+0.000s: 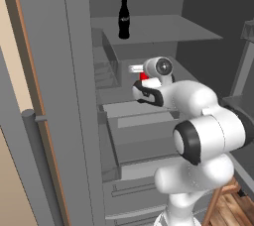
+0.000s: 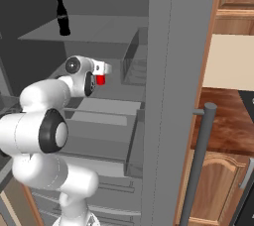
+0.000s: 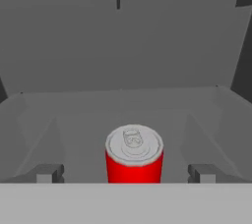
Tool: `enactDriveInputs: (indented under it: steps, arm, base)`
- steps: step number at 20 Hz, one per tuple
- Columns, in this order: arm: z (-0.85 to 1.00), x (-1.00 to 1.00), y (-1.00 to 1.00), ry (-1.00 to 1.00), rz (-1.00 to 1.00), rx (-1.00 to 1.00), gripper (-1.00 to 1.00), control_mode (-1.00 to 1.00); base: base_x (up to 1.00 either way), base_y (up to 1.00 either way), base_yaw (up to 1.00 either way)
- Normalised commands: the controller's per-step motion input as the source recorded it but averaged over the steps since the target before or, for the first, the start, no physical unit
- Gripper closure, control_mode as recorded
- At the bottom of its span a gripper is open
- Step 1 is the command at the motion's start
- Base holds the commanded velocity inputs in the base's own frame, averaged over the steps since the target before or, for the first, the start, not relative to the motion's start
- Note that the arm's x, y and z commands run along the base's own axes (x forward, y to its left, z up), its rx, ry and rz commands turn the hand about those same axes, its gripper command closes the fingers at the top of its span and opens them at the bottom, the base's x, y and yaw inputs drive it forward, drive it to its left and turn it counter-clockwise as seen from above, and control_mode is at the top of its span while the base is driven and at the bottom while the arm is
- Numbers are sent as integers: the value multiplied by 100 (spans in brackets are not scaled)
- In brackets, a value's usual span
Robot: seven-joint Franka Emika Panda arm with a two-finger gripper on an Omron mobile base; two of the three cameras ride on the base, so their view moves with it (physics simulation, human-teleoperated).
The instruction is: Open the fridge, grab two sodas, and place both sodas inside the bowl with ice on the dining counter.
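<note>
The fridge point(image 1: 74, 96) stands open, with my arm reaching in over its middle shelf point(image 3: 123, 105). My claw point(image 3: 126, 174) is spread wide, holding nothing. In the hand view, one fingertip point(image 3: 47, 174) sits to the left of the red can point(image 3: 134, 156) and the other to the right, each apart from the can wall. The can stands upright on the shelf, silver top facing the hand camera, centred between the fingertips. In the left base view the red can point(image 1: 143, 76) shows as a small red patch partly hidden behind my wrist; in the right base view the red can point(image 2: 100, 80) shows just beyond the hand. Whether the fingertips reach level with the can body appears uncertain from these angles. The black cola bottle point(image 1: 124, 19) stands upright on the shelf above, near the front edge, well apart from my claw; the same black cola bottle point(image 2: 62, 17) appears at upper left in the right base view.
</note>
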Motion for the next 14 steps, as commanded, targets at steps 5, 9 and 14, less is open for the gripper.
enactDriveInputs:
  steps: [5,9,14]
  arm:
    - [-9,10,0,0,0,0,-100,-100]
    - [-12,4,0,0,0,0,-100,-100]
    - [-9,3,0,0,0,0,-100,-100]
  base:
    - [0,0,0]
    - [0,0,0]
    - [0,0,0]
